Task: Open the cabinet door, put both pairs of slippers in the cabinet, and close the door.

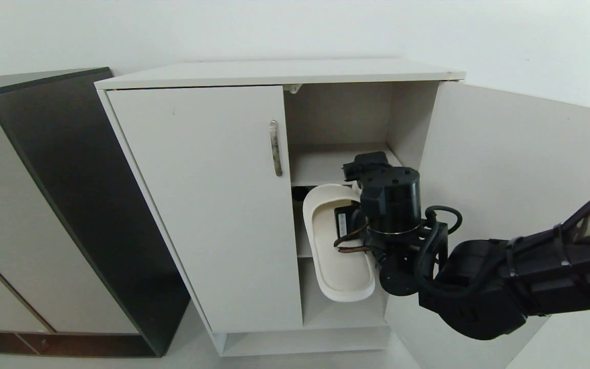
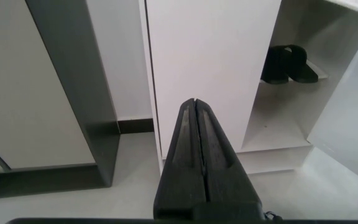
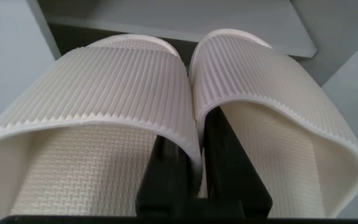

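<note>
White slippers (image 1: 340, 261) - held at the open right half of the cabinet (image 1: 274, 72), level with its middle and lower compartments. From the head view I see one slipper, held about level with its footbed up. I cannot tell how far in it sits, as the arm covers its right side. The right wrist view shows both slippers side by side, with the right hand (image 3: 199, 177) clamped on their touching inner walls; the heels are cut off. The left wrist view best shows the black slippers (image 2: 291, 64) lying on a shelf above the bottom compartment. It also shows the left hand (image 2: 196, 155), fingers pressed together and holding nothing, facing the closed left door (image 1: 208, 205). The right door (image 1: 505, 169) stands wide.
</note>
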### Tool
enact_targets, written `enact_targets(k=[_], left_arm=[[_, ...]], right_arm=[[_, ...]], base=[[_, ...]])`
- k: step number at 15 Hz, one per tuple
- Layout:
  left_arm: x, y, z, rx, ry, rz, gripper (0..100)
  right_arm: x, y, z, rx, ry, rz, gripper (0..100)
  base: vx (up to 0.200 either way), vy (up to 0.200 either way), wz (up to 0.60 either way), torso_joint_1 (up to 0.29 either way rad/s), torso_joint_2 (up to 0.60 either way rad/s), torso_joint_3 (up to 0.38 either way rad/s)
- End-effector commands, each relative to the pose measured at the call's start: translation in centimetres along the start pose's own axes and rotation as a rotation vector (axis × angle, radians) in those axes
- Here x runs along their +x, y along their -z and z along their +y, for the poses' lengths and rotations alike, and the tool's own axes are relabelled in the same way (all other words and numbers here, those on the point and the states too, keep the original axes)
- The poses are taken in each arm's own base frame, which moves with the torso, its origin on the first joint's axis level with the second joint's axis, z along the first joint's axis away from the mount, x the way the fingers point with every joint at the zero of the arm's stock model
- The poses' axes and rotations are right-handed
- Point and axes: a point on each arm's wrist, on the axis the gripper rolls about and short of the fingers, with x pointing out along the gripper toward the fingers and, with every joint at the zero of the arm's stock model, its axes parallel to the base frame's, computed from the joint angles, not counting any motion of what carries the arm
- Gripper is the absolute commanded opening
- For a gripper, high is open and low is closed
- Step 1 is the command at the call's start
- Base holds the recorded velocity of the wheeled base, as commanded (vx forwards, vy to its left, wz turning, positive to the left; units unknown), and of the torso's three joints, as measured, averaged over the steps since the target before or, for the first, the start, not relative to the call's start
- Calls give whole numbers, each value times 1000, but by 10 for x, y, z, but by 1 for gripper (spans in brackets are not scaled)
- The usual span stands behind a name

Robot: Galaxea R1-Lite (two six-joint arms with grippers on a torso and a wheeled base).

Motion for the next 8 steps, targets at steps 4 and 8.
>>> enact_targets(k=[4, 8], left_arm=[[0, 0, 0, 1, 2, 1, 0], [0, 0, 0, 1, 0, 1, 0]], right_arm=[[-1, -24, -4, 65, 12, 30, 0], [2, -23, -6, 60, 23, 40, 0]], base=[[0, 0, 0, 0, 0, 0], [0, 0, 0, 0, 0, 0]])
